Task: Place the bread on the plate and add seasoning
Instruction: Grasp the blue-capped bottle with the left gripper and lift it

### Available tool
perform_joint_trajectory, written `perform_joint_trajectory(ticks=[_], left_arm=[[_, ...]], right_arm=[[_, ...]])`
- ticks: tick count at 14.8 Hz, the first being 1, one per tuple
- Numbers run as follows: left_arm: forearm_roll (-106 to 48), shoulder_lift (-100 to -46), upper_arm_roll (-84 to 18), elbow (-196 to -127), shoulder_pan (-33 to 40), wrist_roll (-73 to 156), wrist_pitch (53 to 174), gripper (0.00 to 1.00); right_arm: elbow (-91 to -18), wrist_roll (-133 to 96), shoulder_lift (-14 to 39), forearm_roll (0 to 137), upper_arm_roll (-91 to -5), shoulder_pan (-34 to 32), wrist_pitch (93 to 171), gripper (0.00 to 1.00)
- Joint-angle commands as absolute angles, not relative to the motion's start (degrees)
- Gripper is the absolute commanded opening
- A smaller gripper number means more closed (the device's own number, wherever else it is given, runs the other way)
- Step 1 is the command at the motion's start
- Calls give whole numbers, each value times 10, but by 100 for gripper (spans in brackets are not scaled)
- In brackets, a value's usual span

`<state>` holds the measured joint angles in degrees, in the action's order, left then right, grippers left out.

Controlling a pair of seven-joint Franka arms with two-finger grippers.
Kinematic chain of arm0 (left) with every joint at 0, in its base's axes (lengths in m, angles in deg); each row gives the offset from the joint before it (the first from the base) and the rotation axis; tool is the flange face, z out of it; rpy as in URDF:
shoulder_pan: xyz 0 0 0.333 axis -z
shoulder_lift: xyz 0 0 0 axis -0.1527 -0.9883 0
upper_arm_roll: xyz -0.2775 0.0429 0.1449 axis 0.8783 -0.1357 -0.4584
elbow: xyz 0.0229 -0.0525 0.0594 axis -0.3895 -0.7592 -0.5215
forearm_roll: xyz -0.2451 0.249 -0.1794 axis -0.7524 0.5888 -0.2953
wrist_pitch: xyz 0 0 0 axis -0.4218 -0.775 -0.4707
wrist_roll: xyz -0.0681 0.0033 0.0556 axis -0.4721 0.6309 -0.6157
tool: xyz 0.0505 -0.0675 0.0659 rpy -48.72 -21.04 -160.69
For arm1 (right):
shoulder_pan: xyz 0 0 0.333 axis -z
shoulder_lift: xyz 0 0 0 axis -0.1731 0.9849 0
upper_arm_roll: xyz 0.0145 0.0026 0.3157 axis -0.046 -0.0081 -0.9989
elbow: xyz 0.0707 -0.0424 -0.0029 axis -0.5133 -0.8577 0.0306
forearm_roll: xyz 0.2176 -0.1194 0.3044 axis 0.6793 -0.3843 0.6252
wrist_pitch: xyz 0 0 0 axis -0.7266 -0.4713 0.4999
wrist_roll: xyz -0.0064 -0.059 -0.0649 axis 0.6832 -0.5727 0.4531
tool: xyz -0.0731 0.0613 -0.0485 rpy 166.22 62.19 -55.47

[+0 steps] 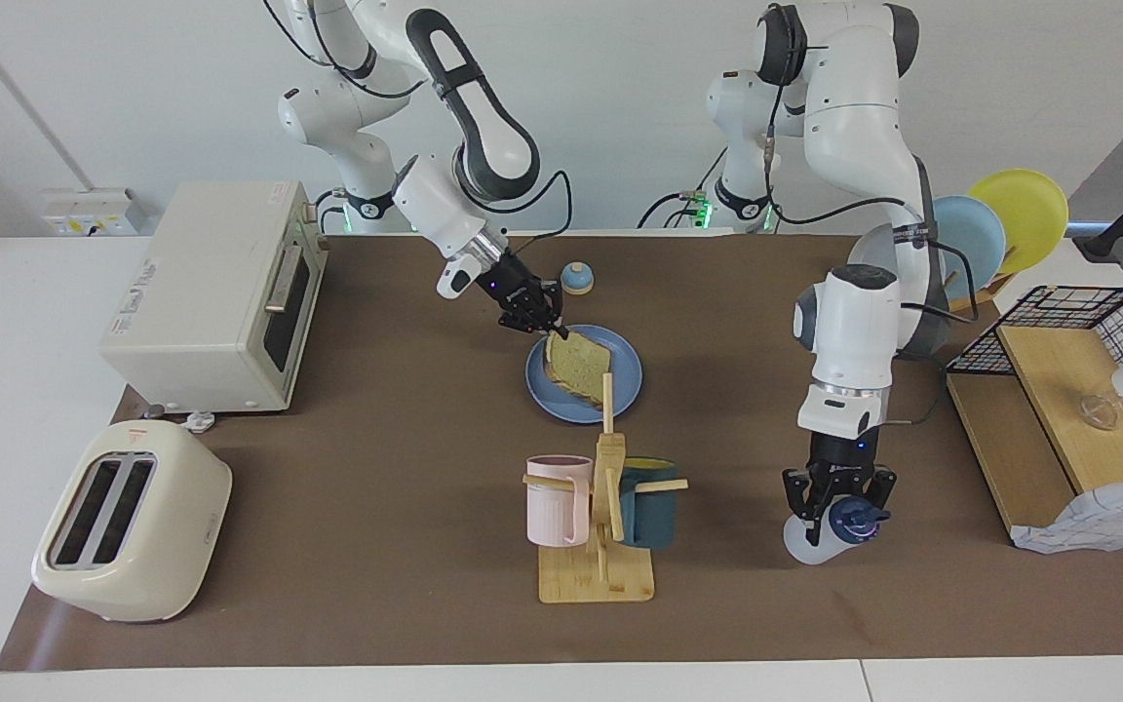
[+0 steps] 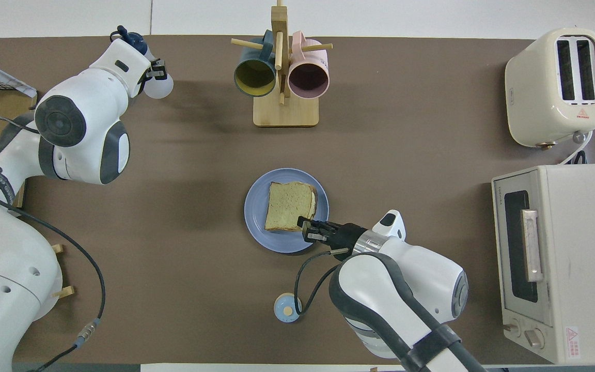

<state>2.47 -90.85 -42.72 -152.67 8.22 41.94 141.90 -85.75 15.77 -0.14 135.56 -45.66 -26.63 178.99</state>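
A robot lab: 2 arms [image 1: 854, 322] at a kitchen-props table [image 1: 376, 507].
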Motion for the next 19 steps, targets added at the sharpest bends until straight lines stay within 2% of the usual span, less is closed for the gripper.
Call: perform_joint_trajectory(ticks=[1,13,14,15,16,17,18,19], left_arm=[[27,-888,-429,-1526,85,413,1380,50],[22,-792,-409,-1529,94,406,1188,50],[22,-783,-405,-1530,94,404,1174,50],[22,-774,-404,-1531,95,402,1155,50],[21,-763,-395,-1531,95,391,1135,50],[20,-755,-388,-1532,94,378,1114,50],[12,-742,-387,-1532,95,369,1091,50],[5,-734,-384,-1532,95,358,1076,50]], right_arm=[[-856,189,-9,1390,-457,-277,1786,0],[-858,243,-5,1390,-456,-268,1808,0],[-858,242,-5,1390,-456,-266,1808,4],[-858,241,-5,1390,-456,-266,1809,26],[-858,241,-4,1390,-456,-266,1814,54],[-857,240,-4,1390,-456,-266,1816,94],[-858,239,-4,1390,-456,-266,1818,100],[-857,240,-2,1390,-456,-267,1828,100]])
